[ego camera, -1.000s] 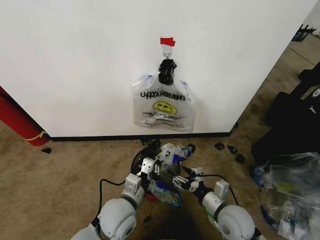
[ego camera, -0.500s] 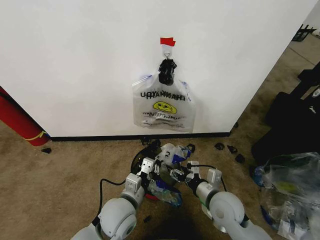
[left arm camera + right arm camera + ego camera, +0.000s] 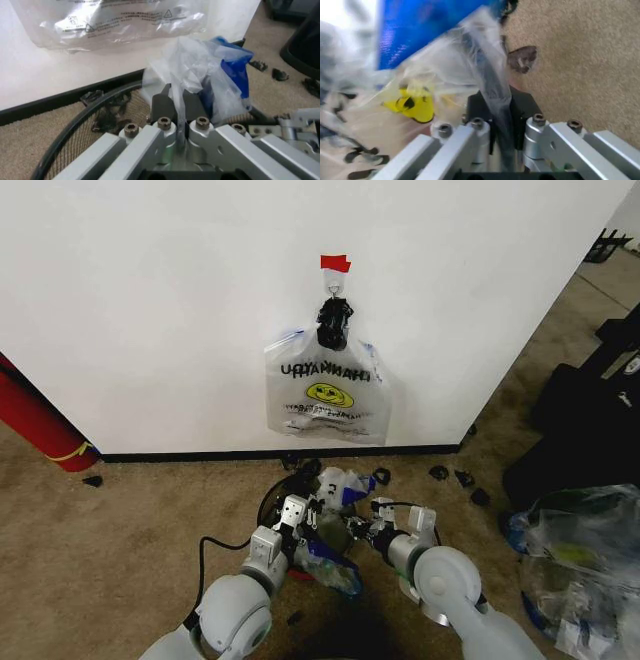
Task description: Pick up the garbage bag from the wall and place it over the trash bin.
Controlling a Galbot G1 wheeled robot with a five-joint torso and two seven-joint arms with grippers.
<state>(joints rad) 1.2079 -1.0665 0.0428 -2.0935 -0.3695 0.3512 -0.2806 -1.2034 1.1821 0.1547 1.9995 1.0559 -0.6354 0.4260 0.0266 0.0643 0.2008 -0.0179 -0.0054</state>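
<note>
The garbage bag [image 3: 343,485], whitish film with blue trim, is bunched over the black wire-mesh trash bin [image 3: 272,498] at the foot of the wall [image 3: 150,300]. My left gripper [image 3: 306,521] is shut on a fold of it; the left wrist view shows the film [image 3: 200,71] pinched between the dark fingers [image 3: 161,107], above the bin's rim [image 3: 85,112]. My right gripper [image 3: 360,530] sits close beside the left one. It is closing on a strip of the bag [image 3: 490,80], with the yellow smiley [image 3: 415,107] and blue trim alongside.
A flat bundle of like bags [image 3: 325,392] hangs by a black clip from the hook under the red tape [image 3: 334,263]. A long red cylinder [image 3: 35,420] leans at the left. A clear sack [image 3: 580,560] and dark gear [image 3: 590,420] stand at the right. Small black bits [image 3: 455,477] litter the carpet.
My right gripper has dropped a little, turned and nearly closed beside the left one over the bin. The left gripper and the bundle on the wall have stayed put.
</note>
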